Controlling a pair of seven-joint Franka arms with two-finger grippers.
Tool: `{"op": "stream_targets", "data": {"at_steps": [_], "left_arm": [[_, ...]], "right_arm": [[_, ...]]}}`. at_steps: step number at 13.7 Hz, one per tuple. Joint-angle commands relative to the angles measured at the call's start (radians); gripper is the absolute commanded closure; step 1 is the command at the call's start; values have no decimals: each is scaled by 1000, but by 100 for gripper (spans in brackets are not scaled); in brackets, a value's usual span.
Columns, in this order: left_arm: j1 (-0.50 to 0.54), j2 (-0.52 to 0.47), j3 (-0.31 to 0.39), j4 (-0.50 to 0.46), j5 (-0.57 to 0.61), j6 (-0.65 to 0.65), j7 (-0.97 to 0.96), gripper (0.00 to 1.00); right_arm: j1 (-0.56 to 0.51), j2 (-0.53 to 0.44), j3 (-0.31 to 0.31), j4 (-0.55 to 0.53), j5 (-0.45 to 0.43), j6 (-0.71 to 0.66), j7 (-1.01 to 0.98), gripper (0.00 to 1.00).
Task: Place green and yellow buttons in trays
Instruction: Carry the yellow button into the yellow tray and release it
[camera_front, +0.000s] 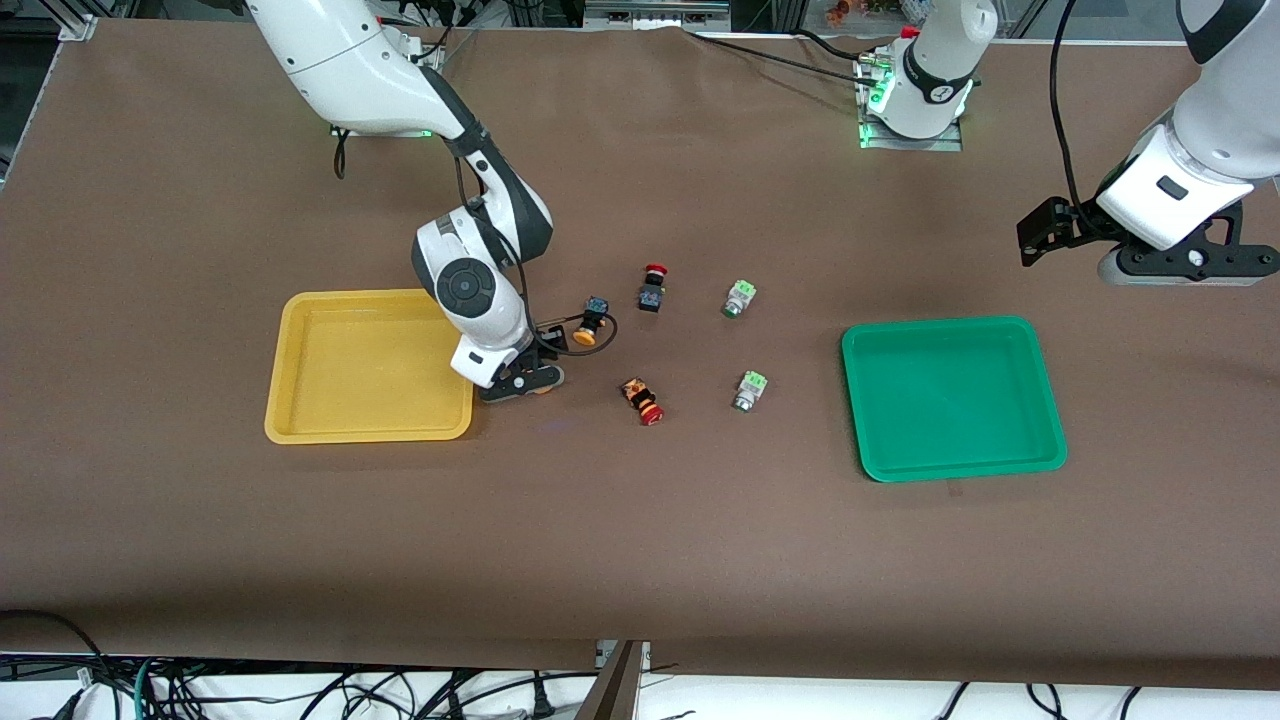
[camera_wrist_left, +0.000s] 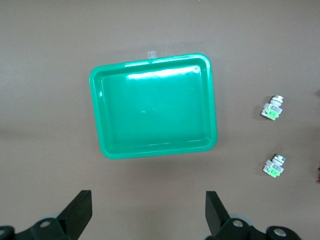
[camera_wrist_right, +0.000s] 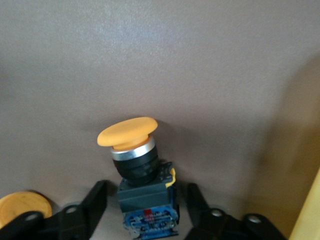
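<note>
Right gripper (camera_front: 527, 383): low at the table beside the yellow tray (camera_front: 300, 420), fingers (camera_wrist_right: 95, 200) spread to either side of a yellow button (camera_wrist_right: 135, 165), not touching it
Second yellow button (camera_front: 590, 325): on the table just beside that gripper
Red buttons (camera_front: 653, 285): farther out, mid-table
Green buttons (camera_front: 739, 298): past the red ones, toward the green tray (camera_front: 1050, 400)
Left gripper (camera_wrist_left: 147, 215): jaws apart, holding nothing, waiting high above the table near the green tray

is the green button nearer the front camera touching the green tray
Apart. Front view shows bare table between the green button and the green tray.
</note>
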Motion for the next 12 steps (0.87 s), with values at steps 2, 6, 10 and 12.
{"op": "stream_targets", "data": {"at_steps": [2, 6, 10, 12], "left_arm": [[-4, 5, 2, 25, -25, -22, 8, 0], [-4, 5, 2, 25, -25, -22, 10, 0], [-4, 5, 2, 25, -25, -22, 10, 0], [-4, 5, 2, 25, -25, -22, 10, 0]], "right_arm": [[3, -24, 1, -13, 14, -14, 28, 93], [-7, -122, -23, 8, 14, -167, 7, 100], [-7, -202, -133, 8, 9, -308, -155, 100], [-7, -225, -207, -15, 9, -327, -285, 100]]}}
